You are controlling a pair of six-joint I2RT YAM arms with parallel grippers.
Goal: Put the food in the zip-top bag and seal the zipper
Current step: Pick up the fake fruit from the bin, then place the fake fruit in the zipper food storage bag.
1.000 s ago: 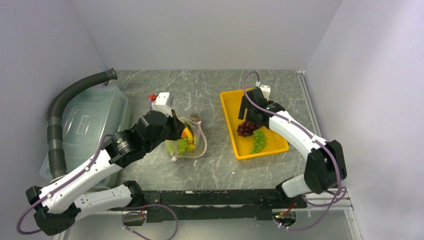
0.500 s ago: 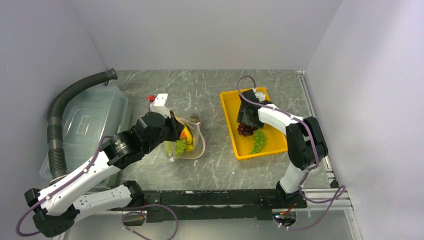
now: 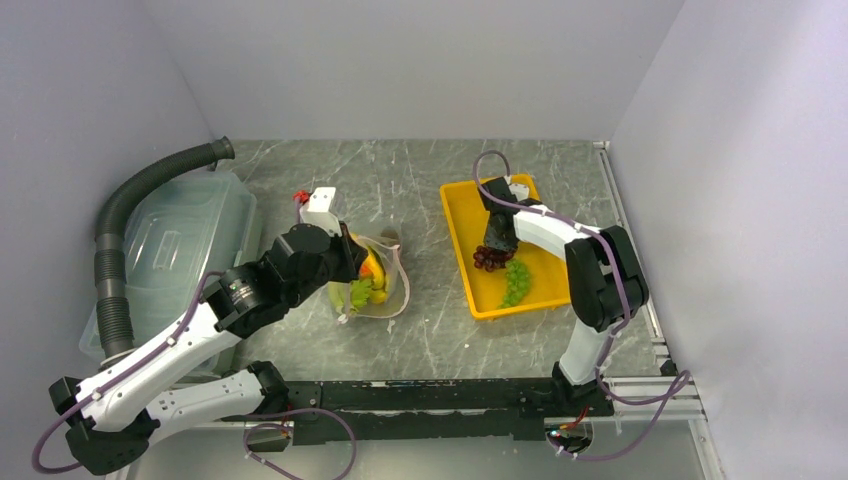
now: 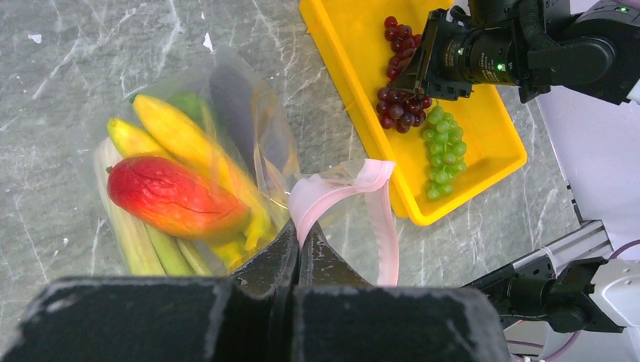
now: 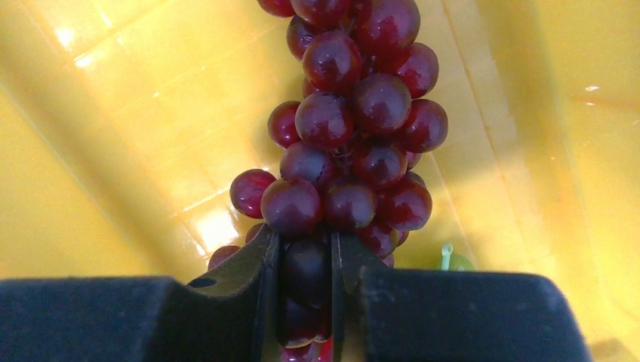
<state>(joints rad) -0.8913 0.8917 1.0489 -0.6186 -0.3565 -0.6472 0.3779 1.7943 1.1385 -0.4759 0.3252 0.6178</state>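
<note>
Right gripper (image 5: 304, 247) pinches the dark grapes (image 5: 355, 121) in the tray (image 5: 98, 151), beside the green grapes (image 4: 441, 151). Left gripper (image 4: 300, 241), jaws together, holds the zipper (image 4: 343, 185) of the bag (image 4: 249, 113), which rests on the table (image 3: 420, 330) with fruit (image 4: 173, 196) inside.

Bright, diffuse overhead light is filling every view and casting only faint shadows, while glare is glinting off the yellow tray (image 5: 113, 151) and the zip-top bag (image 4: 264, 151), and the nearest foreground is blurring in both wrist views.
</note>
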